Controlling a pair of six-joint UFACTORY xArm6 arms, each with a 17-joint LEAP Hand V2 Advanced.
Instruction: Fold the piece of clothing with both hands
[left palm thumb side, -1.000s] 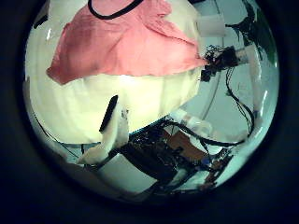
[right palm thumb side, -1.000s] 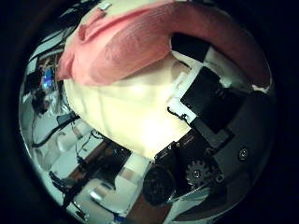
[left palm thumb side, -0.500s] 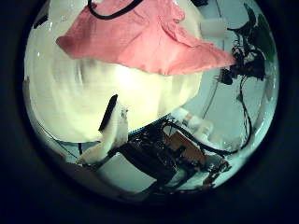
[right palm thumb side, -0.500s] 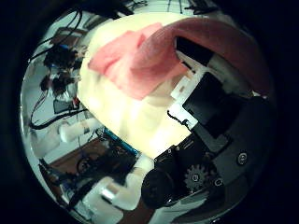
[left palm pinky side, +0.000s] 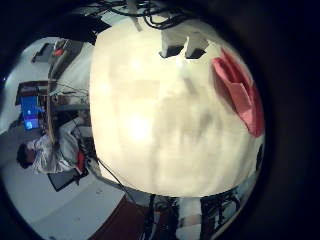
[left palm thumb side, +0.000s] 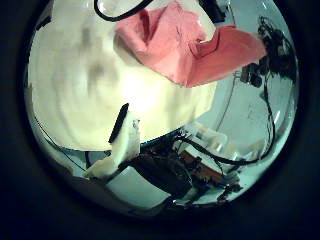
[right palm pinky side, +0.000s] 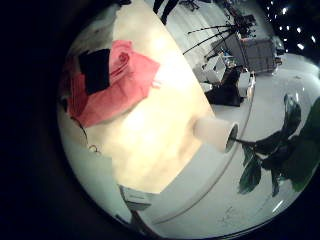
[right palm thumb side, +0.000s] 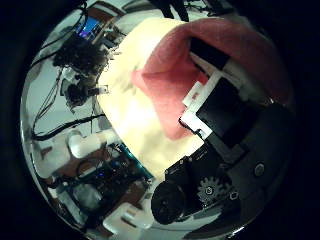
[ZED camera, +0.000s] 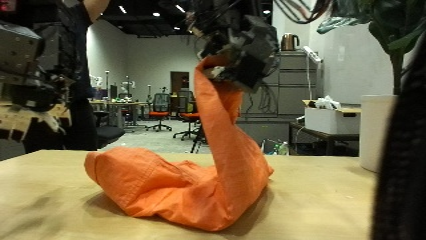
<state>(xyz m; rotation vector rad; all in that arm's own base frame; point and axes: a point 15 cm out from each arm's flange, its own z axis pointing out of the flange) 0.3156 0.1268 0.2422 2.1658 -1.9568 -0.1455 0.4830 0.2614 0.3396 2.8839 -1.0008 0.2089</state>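
Garment (ZED camera: 187, 185) of orange cloth, most of it heaped in soft folds on the pale wooden table (ZED camera: 53, 190), with one long part drawn straight up from the heap as a tall column. In the outside view the heap rests on the tabletop and the column rises from its right end. The top end of the column is gathered at a hand (ZED camera: 233, 55) of black and white parts high above the table. Which of the two hands that is cannot be told from this view.

The right thumb side palm view shows the garment (right palm thumb side: 215, 45) filling the area right against the right hand (right palm thumb side: 235, 130). Its fingers (right palm thumb side: 215, 95) are bent in onto the cloth and pinch it, and the cloth drapes over them. The right little finger side palm view shows more of the garment (right palm pinky side: 110, 80) lying bunched on the table (right palm pinky side: 170, 120).

In the left thumb side palm view the garment (left palm thumb side: 185, 50) lies mostly on the table (left palm thumb side: 80, 90), with one part lifted. Only one white finger of the left hand (left palm thumb side: 120, 145) shows, and it is stretched over the bare tabletop, apart from the cloth. That hand grips nothing. In the left little finger side palm view a narrow strip of the garment (left palm pinky side: 240, 90) shows at the edge of the table (left palm pinky side: 160, 110).
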